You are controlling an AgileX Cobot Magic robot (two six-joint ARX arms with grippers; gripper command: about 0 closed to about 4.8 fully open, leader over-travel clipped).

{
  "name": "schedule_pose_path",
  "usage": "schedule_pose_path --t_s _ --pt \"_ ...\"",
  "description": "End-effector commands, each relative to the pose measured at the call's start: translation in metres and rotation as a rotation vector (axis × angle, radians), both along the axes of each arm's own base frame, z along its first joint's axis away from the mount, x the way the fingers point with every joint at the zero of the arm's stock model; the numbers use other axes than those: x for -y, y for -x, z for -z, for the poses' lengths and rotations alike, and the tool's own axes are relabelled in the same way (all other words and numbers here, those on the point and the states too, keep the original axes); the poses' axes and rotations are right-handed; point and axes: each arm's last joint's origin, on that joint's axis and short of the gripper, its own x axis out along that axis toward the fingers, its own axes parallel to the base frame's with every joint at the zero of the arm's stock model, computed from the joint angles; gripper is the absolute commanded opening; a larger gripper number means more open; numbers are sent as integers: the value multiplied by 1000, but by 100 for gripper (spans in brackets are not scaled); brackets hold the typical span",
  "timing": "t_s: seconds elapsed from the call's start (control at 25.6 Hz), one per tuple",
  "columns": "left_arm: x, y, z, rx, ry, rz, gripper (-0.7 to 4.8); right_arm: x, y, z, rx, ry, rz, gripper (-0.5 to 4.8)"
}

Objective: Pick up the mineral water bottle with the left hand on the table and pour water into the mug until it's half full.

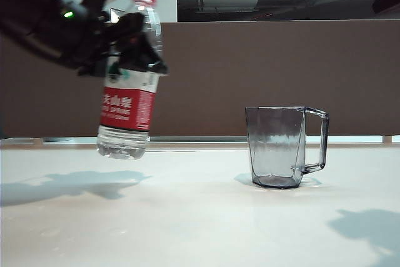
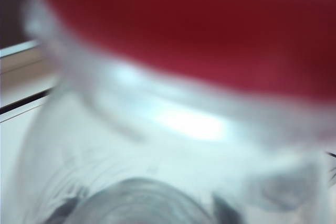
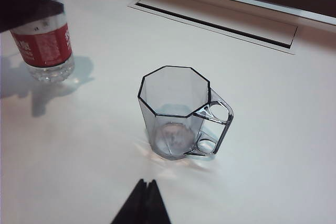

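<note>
The mineral water bottle (image 1: 127, 109) hangs above the white table (image 1: 187, 217) at the left, slightly tilted, its base off the surface. My left gripper (image 1: 133, 45) is shut on its upper body, just below the red neck ring. In the left wrist view the bottle (image 2: 210, 30) fills the frame as a blur of red neck ring and clear plastic. The grey faceted mug (image 1: 280, 148) stands upright to the right, well apart from the bottle. In the right wrist view my right gripper (image 3: 147, 183) hovers shut over the table near the mug (image 3: 176, 109), and the bottle (image 3: 46, 48) shows farther off.
A brown partition (image 1: 262, 67) runs behind the table's far edge. A recessed slot with a flat cover (image 3: 220, 22) lies in the tabletop beyond the mug. Shadows of the arms fall on the table at both sides.
</note>
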Motion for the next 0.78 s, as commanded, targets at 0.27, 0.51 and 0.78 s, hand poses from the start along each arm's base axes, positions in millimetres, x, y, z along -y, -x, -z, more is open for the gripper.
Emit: schedule_pose_path --t_s 0.27,0.51,0.78 --pt "37 -20 -16 51 -56 -41 268 0 0 -4 17 -19 4 -2" --pt "58 -33 -16 22 -189 -14 268 0 0 -4 22 -24 5 -2" --pt "82 -39 -19 82 -302 -54 268 0 0 -4 21 -24 5 -2"
